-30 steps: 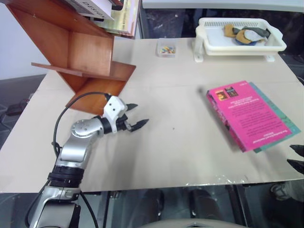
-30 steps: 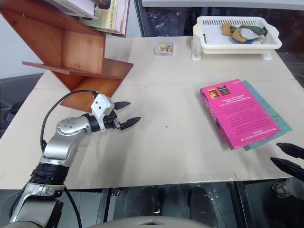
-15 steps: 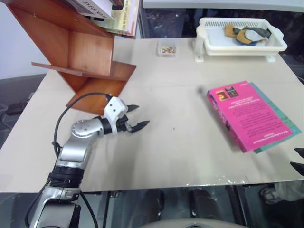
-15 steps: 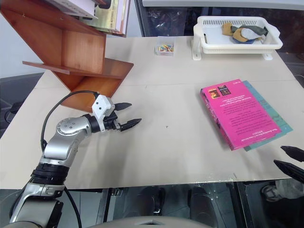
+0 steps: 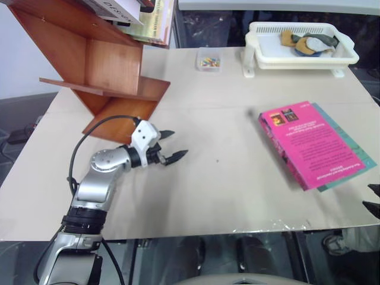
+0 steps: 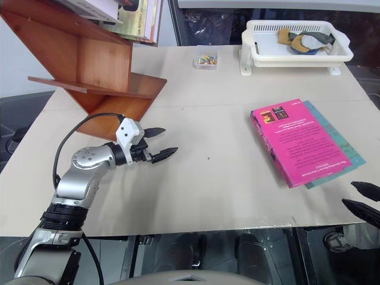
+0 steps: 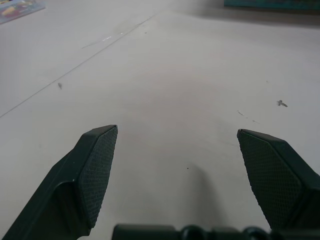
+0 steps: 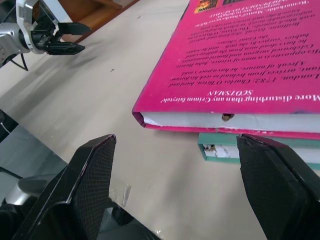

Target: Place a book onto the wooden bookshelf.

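The pink book (image 5: 313, 144) lies flat, back cover up, on a teal book (image 5: 351, 139) at the table's right. The wooden bookshelf (image 5: 95, 65) stands at the far left, with several books leaning in its top compartment. My left gripper (image 6: 170, 139) hovers open and empty just above the table in front of the shelf's base, pointing right toward the book. My right gripper (image 6: 350, 194) is open at the table's near right edge, short of the book's near end. In the right wrist view its fingers (image 8: 95, 175) frame the near left corner of the pink book (image 8: 250, 65).
A white plastic basket tray (image 5: 261, 56) with small items stands at the back right. A small clear box (image 5: 208, 60) of coloured bits sits at the back centre. Bare table (image 5: 225, 178) lies between the left gripper and the books.
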Motion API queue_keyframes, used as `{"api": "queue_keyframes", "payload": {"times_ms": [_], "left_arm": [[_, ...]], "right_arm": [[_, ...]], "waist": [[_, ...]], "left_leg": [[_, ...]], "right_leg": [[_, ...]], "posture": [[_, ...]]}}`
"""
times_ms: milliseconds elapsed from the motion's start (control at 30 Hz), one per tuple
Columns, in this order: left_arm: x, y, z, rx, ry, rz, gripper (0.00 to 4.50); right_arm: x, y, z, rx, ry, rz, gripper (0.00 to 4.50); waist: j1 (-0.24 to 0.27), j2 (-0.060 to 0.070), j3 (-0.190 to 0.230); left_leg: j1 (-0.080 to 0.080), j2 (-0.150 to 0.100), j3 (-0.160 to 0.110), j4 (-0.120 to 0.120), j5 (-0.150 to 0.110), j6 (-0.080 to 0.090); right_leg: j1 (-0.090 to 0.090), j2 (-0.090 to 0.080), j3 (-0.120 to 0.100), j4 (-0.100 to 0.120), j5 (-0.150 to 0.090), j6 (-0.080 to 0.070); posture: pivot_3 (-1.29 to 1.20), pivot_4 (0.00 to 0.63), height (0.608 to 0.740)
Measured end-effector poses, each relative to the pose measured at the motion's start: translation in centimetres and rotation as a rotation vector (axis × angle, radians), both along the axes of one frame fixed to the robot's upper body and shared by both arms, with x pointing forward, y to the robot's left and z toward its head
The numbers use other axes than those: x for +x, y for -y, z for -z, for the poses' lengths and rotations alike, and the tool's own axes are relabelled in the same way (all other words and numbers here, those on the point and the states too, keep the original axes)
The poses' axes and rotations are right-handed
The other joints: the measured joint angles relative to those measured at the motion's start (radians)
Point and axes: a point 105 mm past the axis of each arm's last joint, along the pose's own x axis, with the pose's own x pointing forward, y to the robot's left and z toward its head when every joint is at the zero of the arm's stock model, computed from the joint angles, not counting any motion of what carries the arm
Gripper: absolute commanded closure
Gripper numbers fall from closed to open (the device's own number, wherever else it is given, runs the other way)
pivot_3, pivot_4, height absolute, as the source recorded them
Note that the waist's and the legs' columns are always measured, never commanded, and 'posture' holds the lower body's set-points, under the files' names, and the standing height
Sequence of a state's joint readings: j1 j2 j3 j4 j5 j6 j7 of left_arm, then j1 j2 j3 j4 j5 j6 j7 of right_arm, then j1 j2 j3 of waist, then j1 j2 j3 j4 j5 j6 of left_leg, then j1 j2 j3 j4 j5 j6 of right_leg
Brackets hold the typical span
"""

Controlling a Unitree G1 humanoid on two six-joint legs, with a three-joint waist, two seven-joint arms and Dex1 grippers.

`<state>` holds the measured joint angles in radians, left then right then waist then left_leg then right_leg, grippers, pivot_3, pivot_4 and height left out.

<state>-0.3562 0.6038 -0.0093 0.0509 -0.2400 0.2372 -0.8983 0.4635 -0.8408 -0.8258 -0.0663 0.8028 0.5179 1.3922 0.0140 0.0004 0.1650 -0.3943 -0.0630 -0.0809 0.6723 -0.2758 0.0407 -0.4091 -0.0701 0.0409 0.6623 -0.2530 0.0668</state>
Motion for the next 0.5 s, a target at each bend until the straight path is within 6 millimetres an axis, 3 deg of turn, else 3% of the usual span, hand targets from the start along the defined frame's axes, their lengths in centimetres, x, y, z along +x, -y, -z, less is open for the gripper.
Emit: {"api": "queue_keyframes", "payload": {"times_ms": [233,333,500], "left_arm": [[-0.1,0.2,0.0,-0.014,-0.008,0.006,0.27],[0.1,1.2,-0.1,-0.044,-0.023,0.025,0.27],[0.5,5.9,-1.4,-0.096,0.014,0.163,0.27]], "right_arm": [[0.1,0.2,0.0,-0.039,0.012,0.015,0.57],[-0.2,0.7,-0.1,-0.075,0.019,0.036,0.57],[-1.0,0.2,-1.2,-0.067,0.057,0.040,0.57]], "waist": [[0.000,0.000,0.000],[0.003,0.000,0.000],[0.005,-0.001,0.000]], "left_leg": [[0.000,0.000,0.000,0.000,0.000,0.000],[0.000,0.000,0.000,0.000,0.000,0.000],[0.000,-0.001,0.000,0.001,0.000,0.000]], "right_leg": [[0.000,0.000,0.000,0.000,0.000,0.000],[0.000,0.000,0.000,0.000,0.000,0.000],[0.001,0.000,-0.001,0.000,0.000,0.000]], "posture": [[0.00,0.150,0.740],[0.00,0.150,0.740],[0.00,0.150,0.740]]}}
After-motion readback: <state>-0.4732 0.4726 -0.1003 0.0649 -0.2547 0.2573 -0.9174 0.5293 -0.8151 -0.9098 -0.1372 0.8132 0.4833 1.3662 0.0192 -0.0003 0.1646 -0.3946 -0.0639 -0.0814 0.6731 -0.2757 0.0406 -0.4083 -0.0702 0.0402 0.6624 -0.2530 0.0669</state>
